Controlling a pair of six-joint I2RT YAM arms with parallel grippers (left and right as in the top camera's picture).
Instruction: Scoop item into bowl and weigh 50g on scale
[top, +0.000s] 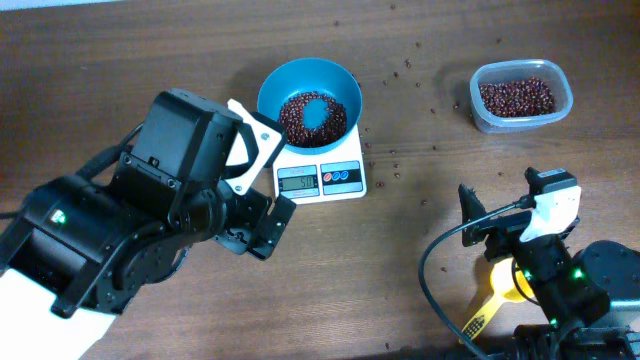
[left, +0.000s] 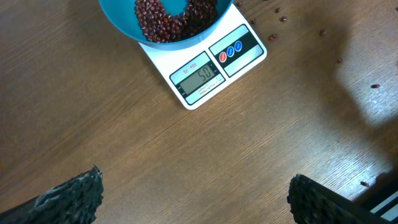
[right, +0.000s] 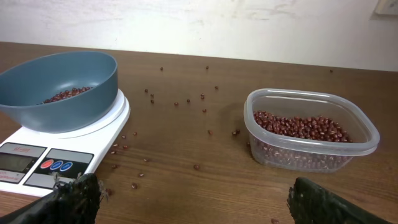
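One white scale (top: 322, 172) sits at mid-table, its long axis running near to far, with the display end facing the near edge. The display shows what looks like 50, beside one red and two blue buttons. One teal bowl (top: 310, 90) rests on the far part of the scale and overhangs it. The beans (top: 300, 115) lie in a ring on the bowl's bottom. One clear tub (top: 520, 95) of more beans stands far right, well apart from the scale. Loose beans lie scattered on the wooden table (top: 420, 250) between the two.

The left gripper (left: 196, 190) hangs over bare wood just near-left of the scale, angled towards it, jaws spread wide and empty. The right gripper (right: 196, 199) sits low at near right, facing the tub and scale, jaws likewise released. One yellow utensil (top: 497, 290) lies partly under the right arm.
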